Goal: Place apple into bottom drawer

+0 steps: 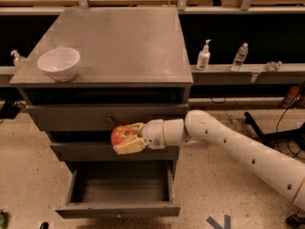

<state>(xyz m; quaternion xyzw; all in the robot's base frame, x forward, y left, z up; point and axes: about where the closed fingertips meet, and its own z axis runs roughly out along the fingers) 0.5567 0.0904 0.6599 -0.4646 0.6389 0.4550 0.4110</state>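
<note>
The gripper [127,138] is clamping the apple [119,134] between its two pale fingers [129,148]. Both are hanging above the bottom drawer [118,210], close in front of the shut middle drawer [81,151] directly over it and roughly midway across the open tray. The bottom drawer is standing pulled out with its grey bottom lying open below the fruit, so the drop itself is looking easy; the trouble is lying in the height and in the arm [238,147]. If the fingers are opening from up here, the apple is likely falling hard onto metal, bruising and bouncing. Being round, it is then likely rolling toward the low front wall of the bottom drawer and perhaps over it onto the floor [28,185]. The apple is also sitting well in the grip, with most of it lying between the fingers, but a jolt on the way down is still risking a slip before it is low enough over the tray. The arm is reaching in from the side and crossing above one side wall of the bottom drawer. Lowering straight down is risking the wrist pressing on that wall or scraping the middle drawer's front, which could shove the bottom drawer partway shut or jam the gripper. The bowl [59,63], far above the bottom drawer on the cabinet top [124,37], is looking safely clear of all this.
</note>
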